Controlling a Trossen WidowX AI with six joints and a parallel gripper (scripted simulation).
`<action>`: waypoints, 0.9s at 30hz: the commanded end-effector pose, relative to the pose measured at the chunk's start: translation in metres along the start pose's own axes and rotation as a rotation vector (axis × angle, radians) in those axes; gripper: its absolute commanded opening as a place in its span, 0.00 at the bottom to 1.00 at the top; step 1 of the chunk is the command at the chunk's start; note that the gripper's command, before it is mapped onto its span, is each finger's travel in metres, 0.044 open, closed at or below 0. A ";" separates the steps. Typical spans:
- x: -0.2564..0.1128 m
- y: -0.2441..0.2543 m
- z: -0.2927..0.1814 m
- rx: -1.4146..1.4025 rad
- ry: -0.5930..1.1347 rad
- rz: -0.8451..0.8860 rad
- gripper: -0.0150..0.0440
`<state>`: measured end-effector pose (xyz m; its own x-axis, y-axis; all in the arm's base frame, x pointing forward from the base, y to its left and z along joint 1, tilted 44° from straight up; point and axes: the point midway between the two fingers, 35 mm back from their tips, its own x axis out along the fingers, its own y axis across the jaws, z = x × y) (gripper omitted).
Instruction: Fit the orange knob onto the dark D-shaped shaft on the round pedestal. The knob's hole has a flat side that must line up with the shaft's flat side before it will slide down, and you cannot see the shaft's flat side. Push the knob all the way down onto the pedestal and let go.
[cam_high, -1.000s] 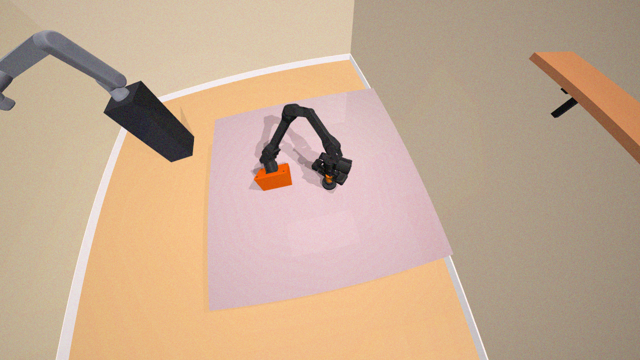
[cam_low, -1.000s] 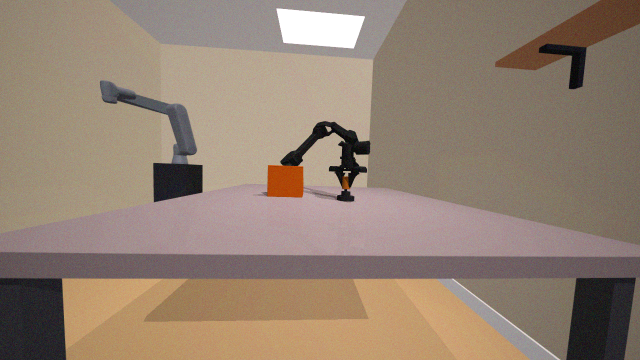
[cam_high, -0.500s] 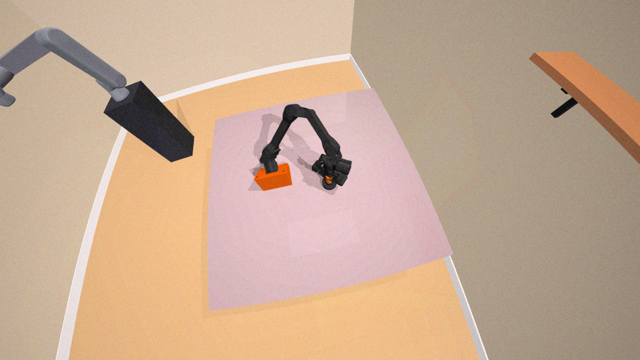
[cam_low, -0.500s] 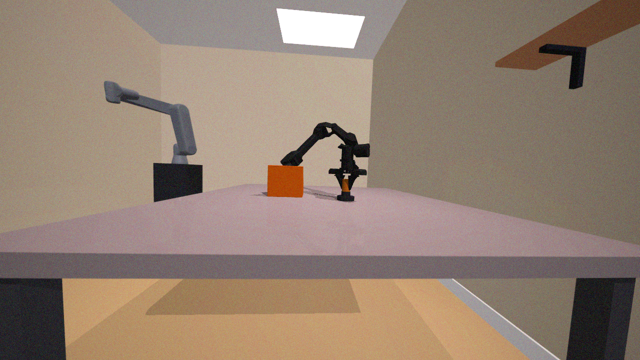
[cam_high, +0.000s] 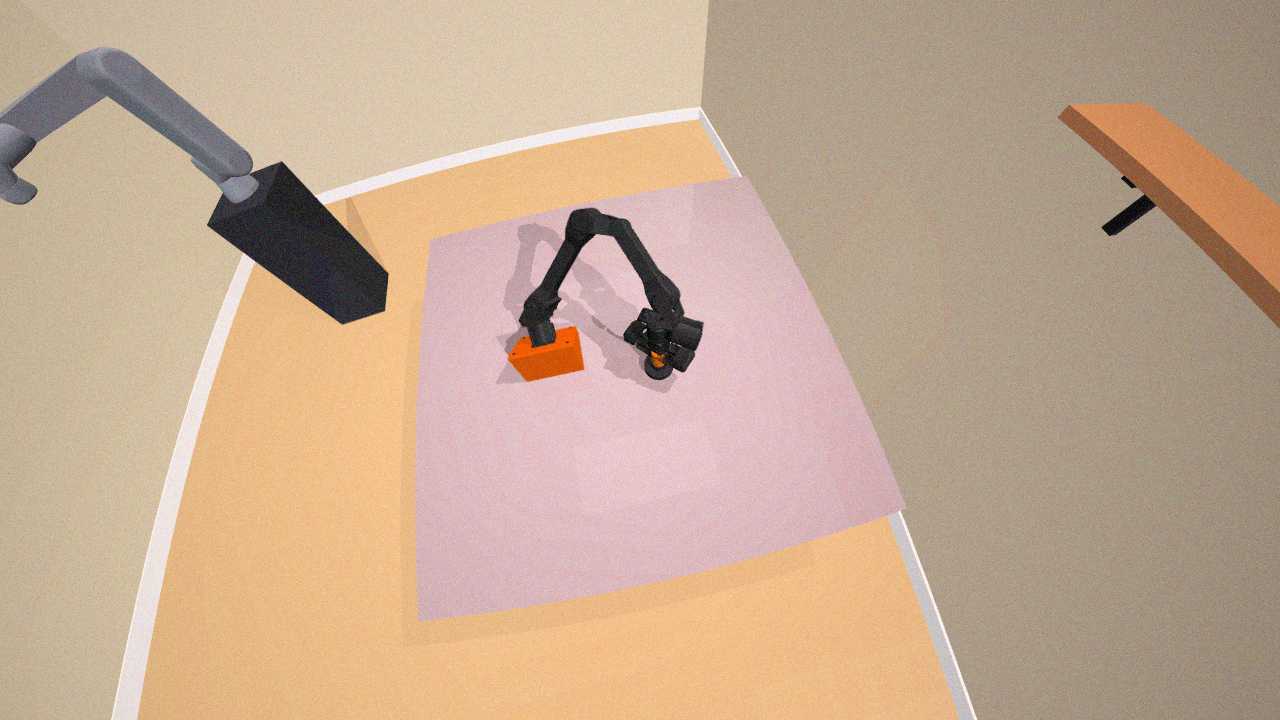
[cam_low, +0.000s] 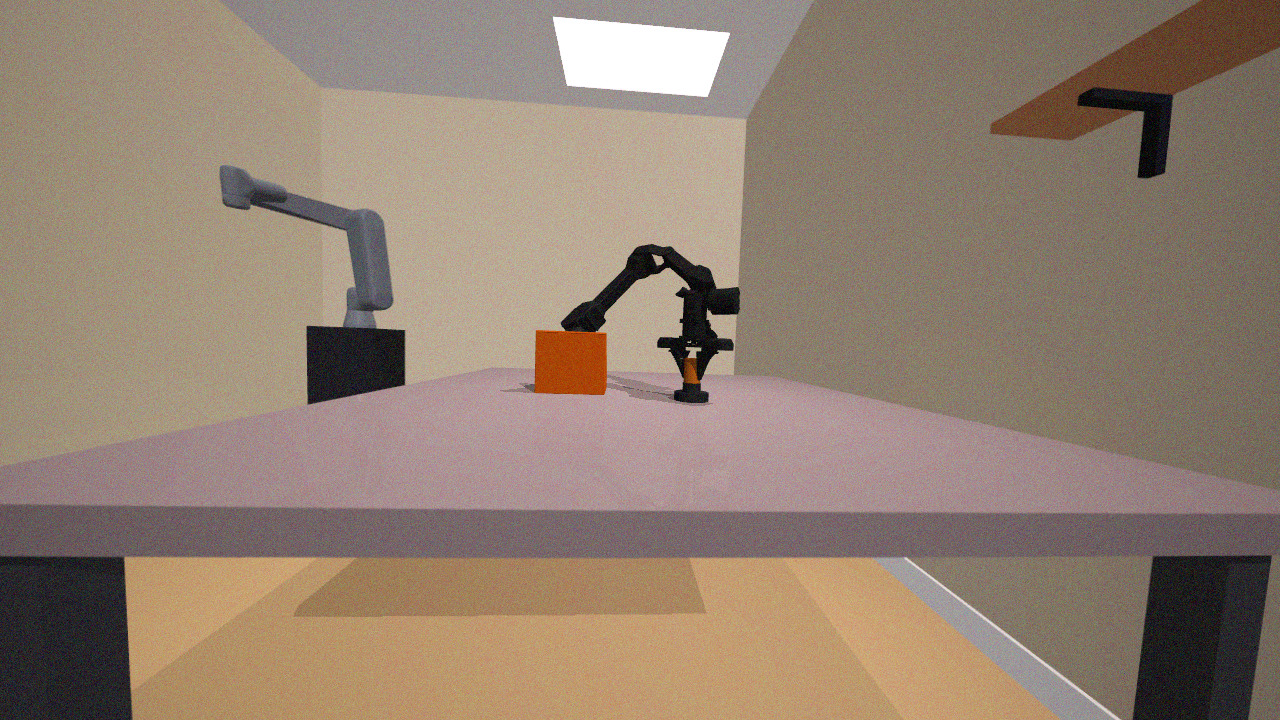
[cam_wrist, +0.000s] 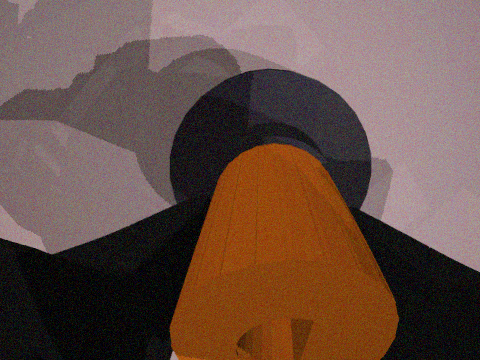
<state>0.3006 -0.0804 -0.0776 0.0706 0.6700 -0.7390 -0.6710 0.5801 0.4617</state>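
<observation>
The orange knob (cam_high: 657, 360) (cam_low: 690, 368) (cam_wrist: 280, 225) stands upright on the dark round pedestal (cam_high: 657, 373) (cam_low: 691, 396) (cam_wrist: 305, 100). In the exterior view its lower end meets the pedestal's raised collar, and no shaft shows between them. In the wrist view a thin part of the collar shows past the knob's far end. My gripper (cam_low: 691, 376) (cam_wrist: 275, 215) points straight down and is shut on the knob, with one dark finger against each side. The shaft and its flat side are hidden inside the knob.
The arm's orange base block (cam_high: 552, 356) (cam_low: 570, 362) stands on the pink table (cam_high: 501, 501) (cam_low: 447, 447), left of the pedestal in the top and exterior views. A grey arm (cam_high: 170, 107) (cam_low: 370, 259) on a black stand (cam_high: 304, 250) (cam_low: 356, 365) is off to the left. A wooden shelf (cam_high: 1172, 197) is on the right wall.
</observation>
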 end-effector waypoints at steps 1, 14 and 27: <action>0.000 0.000 0.000 0.000 0.000 0.000 0.65; 0.000 0.000 0.000 0.000 0.000 0.000 1.00; -0.097 -0.003 0.000 0.001 0.004 -0.002 1.00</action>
<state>0.2978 -0.1410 -0.0157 0.0838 0.6642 -0.7429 -0.6653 0.5923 0.4545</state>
